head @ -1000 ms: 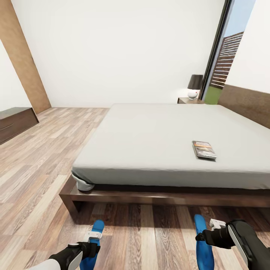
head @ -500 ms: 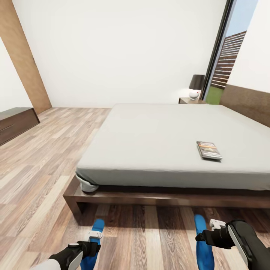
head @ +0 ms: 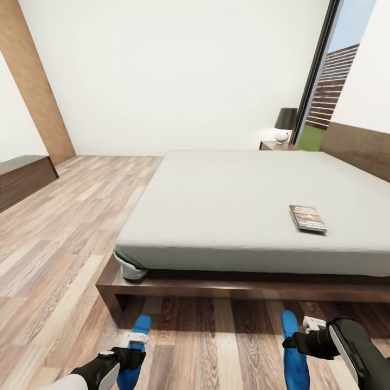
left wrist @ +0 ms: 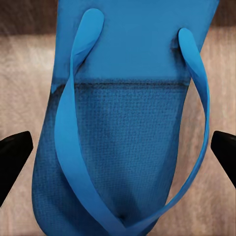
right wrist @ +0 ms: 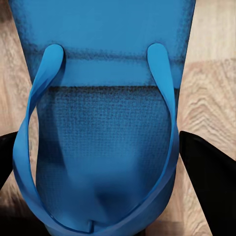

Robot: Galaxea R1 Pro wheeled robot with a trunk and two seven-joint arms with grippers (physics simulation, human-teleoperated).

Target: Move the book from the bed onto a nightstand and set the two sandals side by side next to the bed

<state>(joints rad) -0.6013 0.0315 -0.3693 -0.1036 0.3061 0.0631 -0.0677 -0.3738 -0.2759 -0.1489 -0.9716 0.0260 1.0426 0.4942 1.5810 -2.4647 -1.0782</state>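
Note:
The bed, with a pale-grey mattress on a dark frame, lies ahead of me. On the mattress near the right lies the book, dark with an orange band. A nightstand stands at the far corner. Low at the left, my left gripper is shut on a blue sandal, which runs between the dark fingertips in the left wrist view. My right gripper is shut on the other sandal, whose edges meet both fingers. Both sandals hang over the plank floor in front of the bed frame.
A dark-shaded lamp stands on the nightstand. The headboard runs along the right, beside a tall window. A long dark dresser sits at the far left. Wood floor stretches left of the bed.
The whole picture has drifted: bed, book and lamp sit slightly further right, so the camera moved. Both grippers and their sandals keep the same place in the view.

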